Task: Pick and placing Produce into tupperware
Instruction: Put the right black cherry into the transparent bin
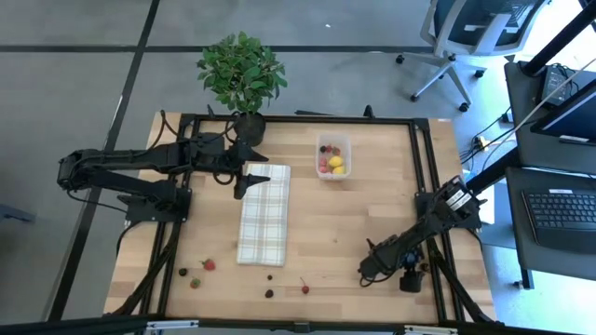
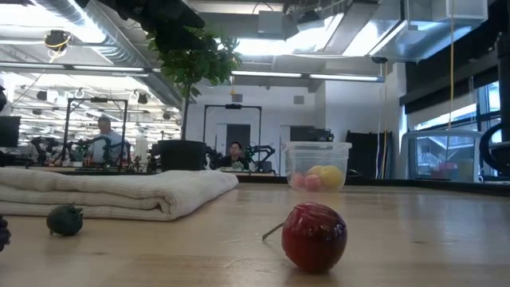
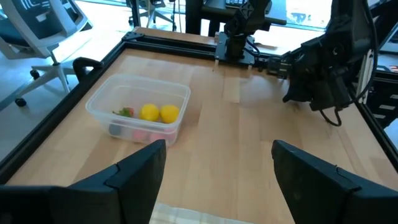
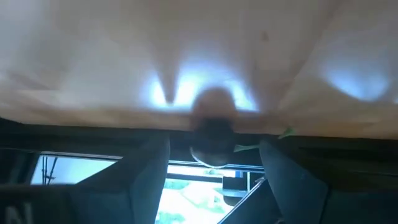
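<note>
Left end effector [image 1: 244, 183], jaws apart, waits over checked cloth [image 1: 264, 214] at 11 o'clock; right end effector [image 1: 370, 273], grip state unclear, low at 4 o'clock, likely picking; tupperware [image 1: 332, 156] at 1 o'clock, produce [image 1: 209, 264] along 6–7 o'clock.

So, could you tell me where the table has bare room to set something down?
The widest free patch is the wood between the checked cloth, the tupperware and the right gripper. The table's left side below the left gripper is also bare. The front edge is crowded with scattered produce.
</note>
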`<state>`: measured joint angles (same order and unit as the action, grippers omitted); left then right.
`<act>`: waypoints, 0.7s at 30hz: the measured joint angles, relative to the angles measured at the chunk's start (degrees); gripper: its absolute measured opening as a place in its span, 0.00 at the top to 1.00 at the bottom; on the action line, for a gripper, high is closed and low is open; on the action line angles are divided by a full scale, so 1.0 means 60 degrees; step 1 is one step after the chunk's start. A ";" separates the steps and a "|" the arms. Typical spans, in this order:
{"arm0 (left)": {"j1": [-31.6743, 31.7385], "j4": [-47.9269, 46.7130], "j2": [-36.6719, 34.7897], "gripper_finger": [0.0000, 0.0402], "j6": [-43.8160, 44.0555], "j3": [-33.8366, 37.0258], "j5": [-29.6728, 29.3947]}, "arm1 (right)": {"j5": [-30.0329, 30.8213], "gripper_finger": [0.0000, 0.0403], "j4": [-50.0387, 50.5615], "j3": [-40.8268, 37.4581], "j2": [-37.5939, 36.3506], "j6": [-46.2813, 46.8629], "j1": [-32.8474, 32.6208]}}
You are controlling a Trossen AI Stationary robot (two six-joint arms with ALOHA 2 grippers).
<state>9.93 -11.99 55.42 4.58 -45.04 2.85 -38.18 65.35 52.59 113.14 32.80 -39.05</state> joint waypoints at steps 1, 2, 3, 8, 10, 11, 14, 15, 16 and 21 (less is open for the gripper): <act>0.0000 -0.0002 -0.0004 0.29 0.0000 0.0000 0.0000 | -0.0006 0.38 0.0007 -0.0049 0.0004 0.0020 -0.0011; 0.0000 0.0000 -0.0004 0.29 0.0000 0.0000 0.0000 | -0.0008 0.38 0.0015 -0.0102 0.0000 0.0077 -0.0026; 0.0000 -0.0004 -0.0004 0.29 0.0000 0.0000 0.0000 | -0.0009 0.38 -0.0003 -0.0177 0.0000 0.0182 -0.0029; 0.0000 0.0000 -0.0004 0.29 0.0000 0.0000 0.0000 | -0.0020 0.38 -0.0011 -0.0559 -0.0004 0.0230 -0.0033; 0.0000 0.0000 -0.0004 0.29 0.0086 0.0000 0.0000 | -0.0090 0.38 -0.0069 -0.0663 -0.0023 0.0216 -0.0029; -0.0004 -0.0001 -0.0004 0.29 0.0180 0.0000 0.0000 | -0.0108 0.38 -0.0103 -0.0694 -0.0030 0.0233 -0.0028; -0.0001 -0.0003 -0.0004 0.29 0.0226 0.0000 0.0000 | -0.0111 0.42 -0.0237 -0.0657 -0.0033 0.0237 -0.0029; -0.0004 0.0000 -0.0004 0.29 0.0226 0.0000 0.0000 | -0.0118 0.44 -0.0277 -0.0647 -0.0033 0.0247 -0.0029; -0.0004 0.0000 -0.0004 0.29 0.0233 0.0000 0.0000 | -0.0168 0.46 -0.0334 -0.0637 -0.0033 0.0281 -0.0029; -0.0004 -0.0004 -0.0006 0.29 0.0233 0.0000 0.0000 | -0.0249 0.58 -0.0444 -0.0632 -0.0037 0.0355 -0.0036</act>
<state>9.91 -12.01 55.38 5.98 -45.04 2.85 -39.68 62.69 48.80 112.92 34.92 -39.27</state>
